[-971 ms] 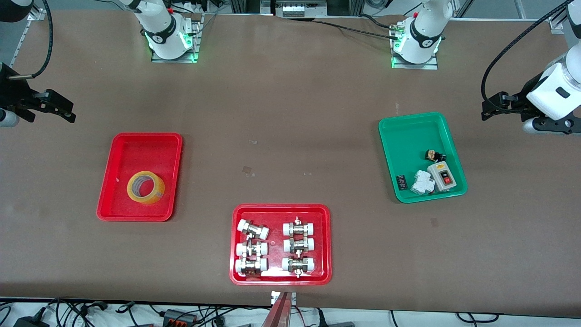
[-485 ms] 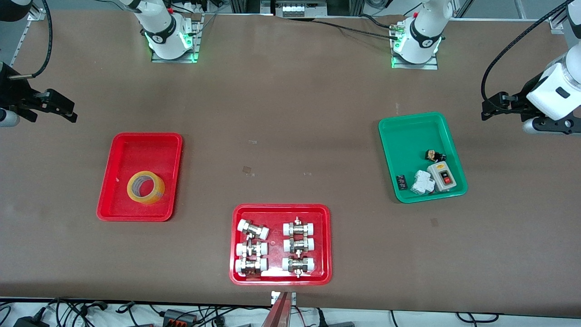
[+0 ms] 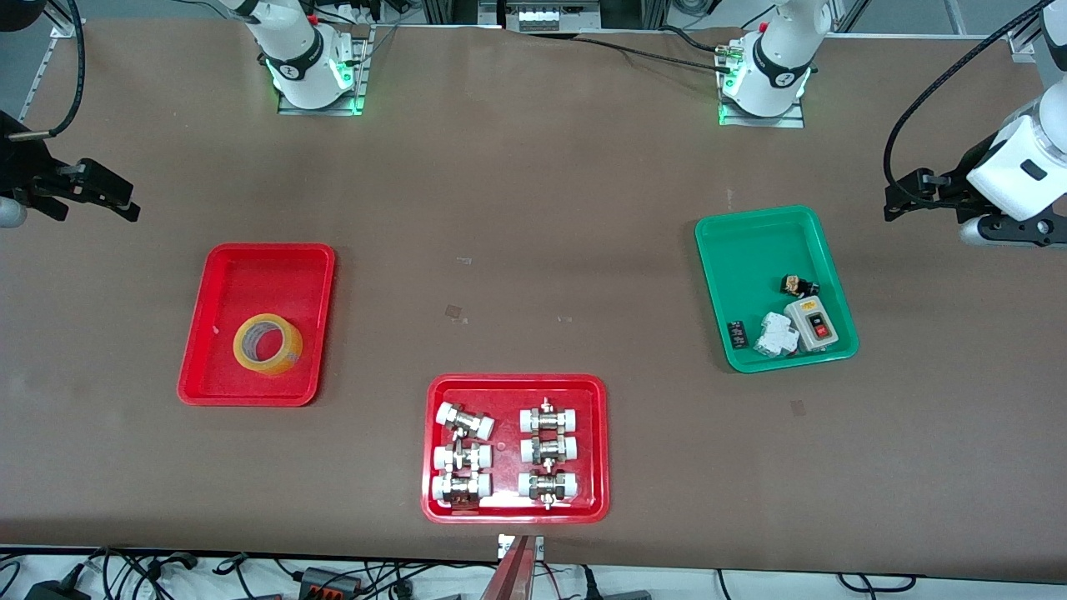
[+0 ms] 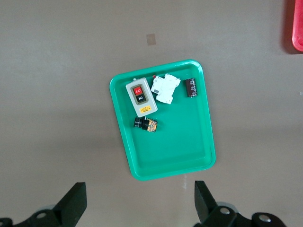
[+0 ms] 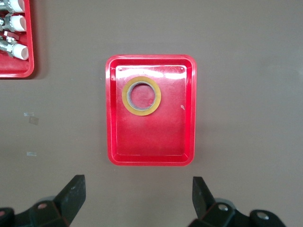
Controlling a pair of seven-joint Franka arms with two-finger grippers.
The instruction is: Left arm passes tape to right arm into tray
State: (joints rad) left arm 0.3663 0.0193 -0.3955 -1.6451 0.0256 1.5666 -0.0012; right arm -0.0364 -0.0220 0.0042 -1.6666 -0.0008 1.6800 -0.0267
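Note:
The yellow-amber tape roll lies flat in the plain red tray toward the right arm's end of the table. It also shows in the right wrist view, inside that tray. My right gripper is open and empty, up above the table beside the red tray; its fingers stand wide apart. My left gripper is open and empty, up above the table beside the green tray; its fingers stand wide apart.
A red tray with several metal-and-white pipe fittings sits nearest the front camera at mid-table. The green tray holds a grey switch box, a white breaker, a black capacitor and a small black part.
My right gripper has drifted slightly toward its end of the table. The tape, the trays and the left arm have not moved.

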